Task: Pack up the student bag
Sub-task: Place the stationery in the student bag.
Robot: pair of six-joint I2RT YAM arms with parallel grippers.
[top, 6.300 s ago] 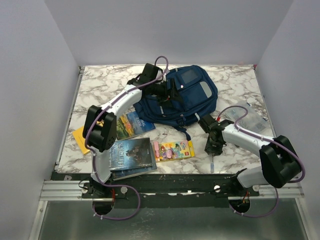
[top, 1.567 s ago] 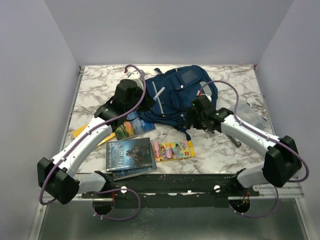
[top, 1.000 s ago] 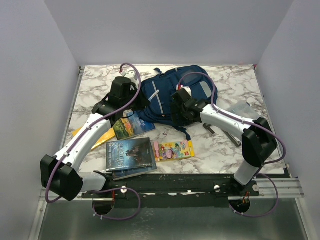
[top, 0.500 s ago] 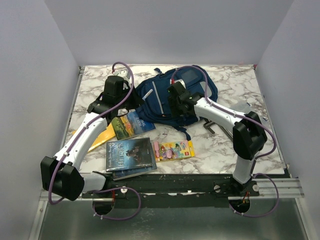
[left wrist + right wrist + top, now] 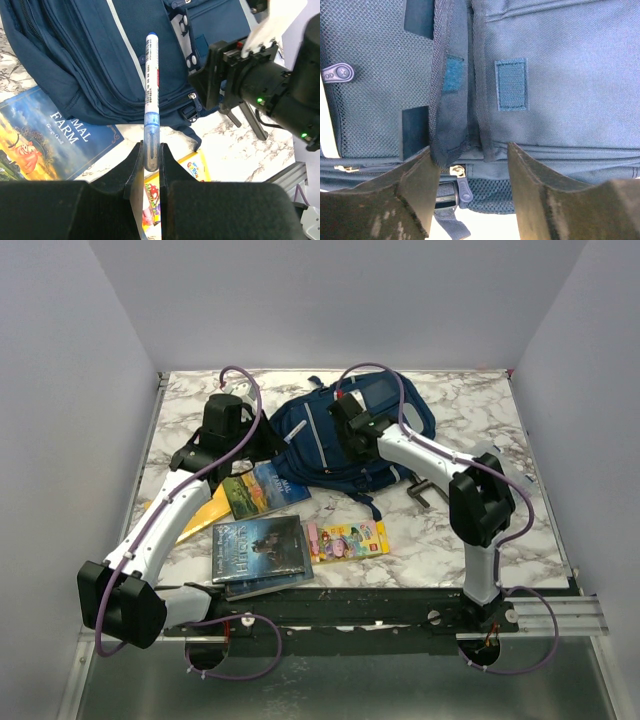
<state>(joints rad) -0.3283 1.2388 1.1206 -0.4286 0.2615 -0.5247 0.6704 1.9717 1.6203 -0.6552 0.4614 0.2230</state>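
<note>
- Navy blue fabric backpack with grey stripes (image 5: 305, 455) lies at the 12 o'clock end of the white marbled bench (image 5: 455, 390).
- Left tool (image 5: 151, 159) is clamped on a white pen with a blue tip (image 5: 151, 90), which points toward 12 o'clock over the backpack.
- Right tool (image 5: 470, 165) has its fingers spread apart, close over the backpack's front panel.

bag (image 5: 560, 60): matt woven cloth, mesh panel | pen (image 5: 151, 95): glossy smooth plastic | book (image 5: 55, 140): glossy paper cover | worktop (image 5: 470, 400): smooth, marbled | my jaws: matt black, scuffed
</note>
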